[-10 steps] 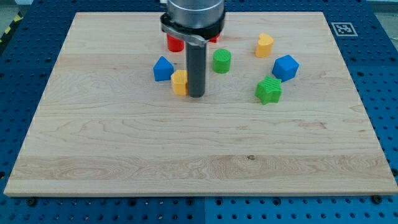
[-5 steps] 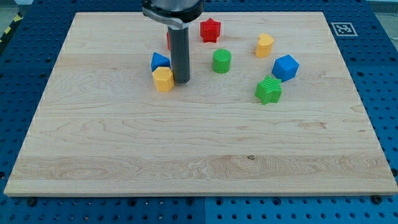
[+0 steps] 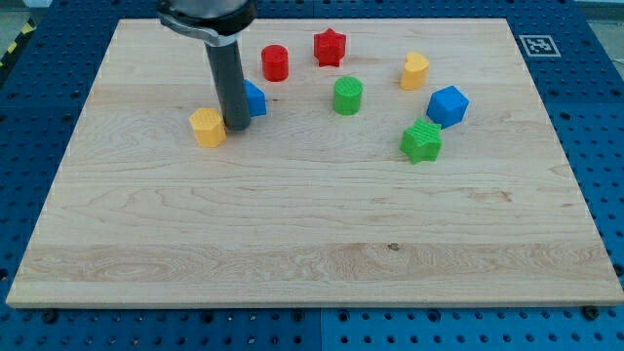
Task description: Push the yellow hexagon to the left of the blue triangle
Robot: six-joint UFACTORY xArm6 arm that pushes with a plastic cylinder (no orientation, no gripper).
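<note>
My tip [image 3: 235,127] stood on the pale wooden board [image 3: 312,244], just beside the right face of the yellow hexagon block [image 3: 207,127] and in front of the blue triangle block [image 3: 252,98], which the dark rod partly hid. There is no claw on this arm — only the rod, so nothing to open or close. Over the last second the hexagon had travelled from below and to the right of the triangle to a spot at its left and a little toward the view's bottom — the tip followed it across. Judging by that, the push was nearly or already complete; the triangle seemed hardly disturbed.
</note>
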